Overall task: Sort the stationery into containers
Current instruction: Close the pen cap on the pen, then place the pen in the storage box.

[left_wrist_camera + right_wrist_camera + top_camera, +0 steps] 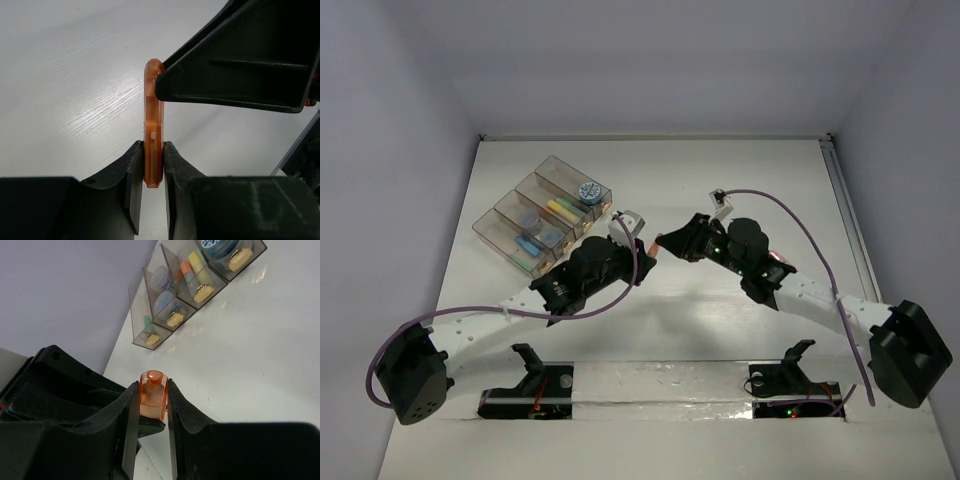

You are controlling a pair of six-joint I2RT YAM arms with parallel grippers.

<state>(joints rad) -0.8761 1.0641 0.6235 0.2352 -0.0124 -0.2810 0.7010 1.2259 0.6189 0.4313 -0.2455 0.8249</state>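
L gripper (152, 152) jaws, nearly closed, pinched one end of translucent orange plastic pen (153, 110); R gripper (152, 390) jaws, also narrow, clamped the other end. Pen hung above white table (740, 180) mid-area, near row of smoky clear plastic boxes (492, 228) by far-left corner.

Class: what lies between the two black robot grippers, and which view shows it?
A translucent orange pen, gripped by both the left gripper and right gripper; the left wrist view shows it best.

A translucent orange pen (153, 135) was held up (pinched at both ends); other pens (558, 208) and rolls (588, 190) lay in the clear containers (492, 226).
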